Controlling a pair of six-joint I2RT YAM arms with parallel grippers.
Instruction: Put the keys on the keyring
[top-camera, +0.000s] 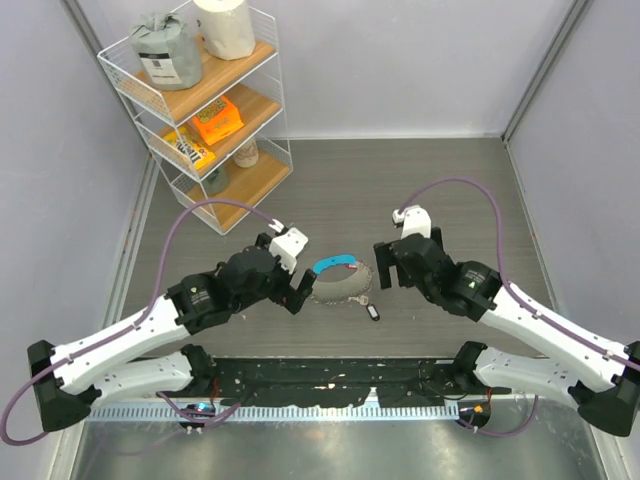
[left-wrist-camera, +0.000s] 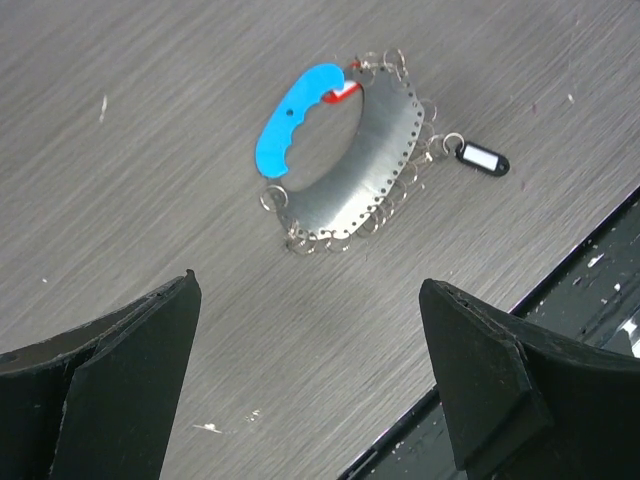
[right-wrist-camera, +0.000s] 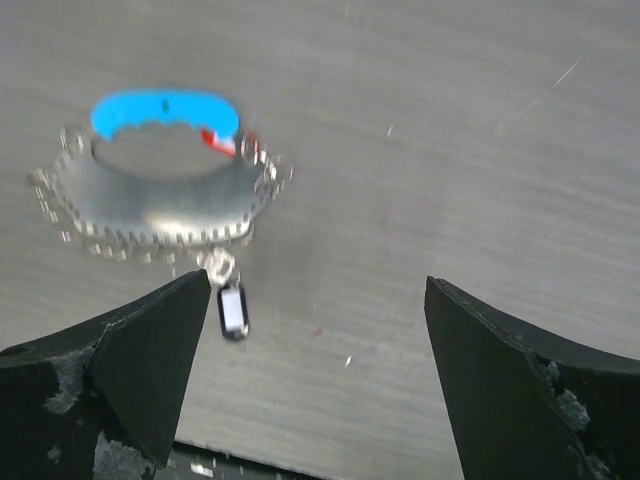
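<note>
The keyring shows as one silvery curved plate with a holed edge and small rings, flat on the table between my grippers. I cannot pick out any keys. The keyring's blue curved handle (top-camera: 333, 264) and small red tag (left-wrist-camera: 343, 93) sit on the plate's far side. A small black tag (top-camera: 373, 312) with a white label hangs off its near edge. My left gripper (top-camera: 298, 275) is open and empty just left of the plate (left-wrist-camera: 375, 165). My right gripper (top-camera: 382, 266) is open and empty just right of it (right-wrist-camera: 160, 205). Neither touches it.
A white wire shelf rack (top-camera: 200, 110) stands at the back left, holding rolls and an orange box. A dark rail (top-camera: 330, 375) runs along the table's near edge. Grey walls close in the left, back and right sides.
</note>
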